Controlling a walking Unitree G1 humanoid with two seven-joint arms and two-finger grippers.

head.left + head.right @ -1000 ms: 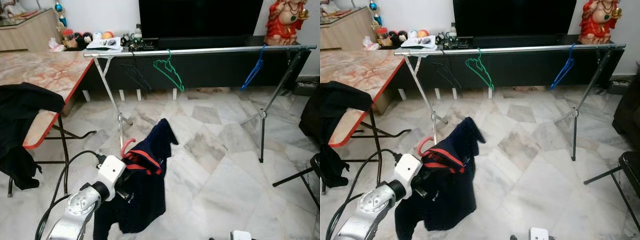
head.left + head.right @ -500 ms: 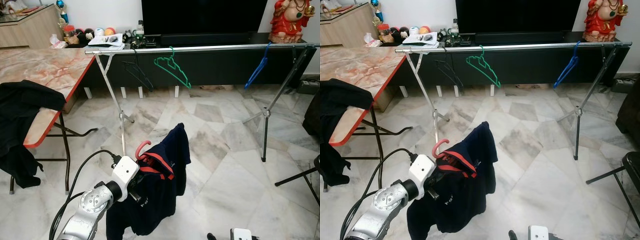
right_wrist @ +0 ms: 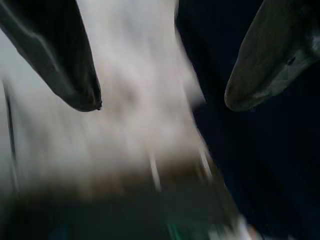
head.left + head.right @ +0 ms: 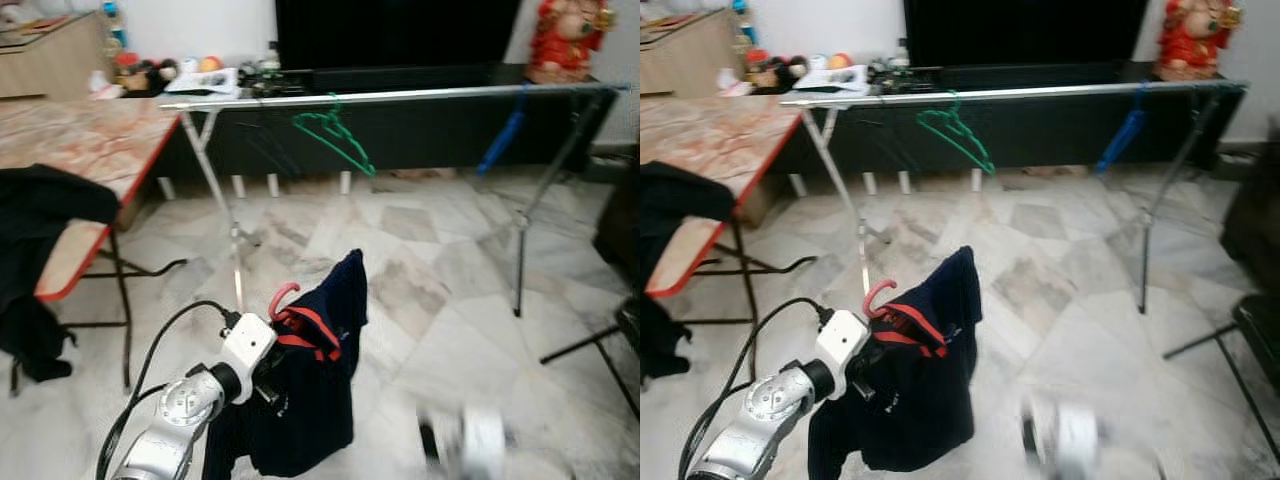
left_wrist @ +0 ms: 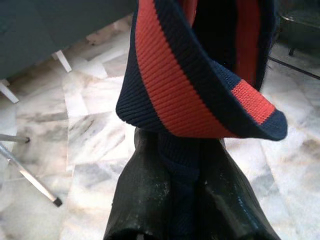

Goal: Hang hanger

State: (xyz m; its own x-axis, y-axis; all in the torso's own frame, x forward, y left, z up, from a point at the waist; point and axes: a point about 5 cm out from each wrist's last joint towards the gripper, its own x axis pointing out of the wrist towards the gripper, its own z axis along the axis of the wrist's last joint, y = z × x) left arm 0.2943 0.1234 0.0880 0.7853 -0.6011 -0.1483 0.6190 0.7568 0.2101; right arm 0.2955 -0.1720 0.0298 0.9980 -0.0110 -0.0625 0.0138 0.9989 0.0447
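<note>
The left gripper (image 5: 187,165) was seen with its black fingers (image 5: 145,195) pressed together on the ribbed navy garment (image 4: 305,390) with its red-striped collar, which was draped on a red hanger (image 4: 282,298) held low above the marble floor (image 4: 440,300). The right gripper (image 3: 160,100) was blurred, its fingers (image 3: 260,65) spread wide apart around nothing. Beyond, a metal rail (image 4: 400,95) carried a green hanger (image 4: 335,135) and a blue hanger (image 4: 503,135), their outlines smeared by motion.

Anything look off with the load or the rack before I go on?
The navy shirt hangs lopsided on the red hanger, one shoulder sticking up. The left hand grips cloth. On the rail, the green hanger hangs tilted. Black clothing spills off the table edge.
</note>
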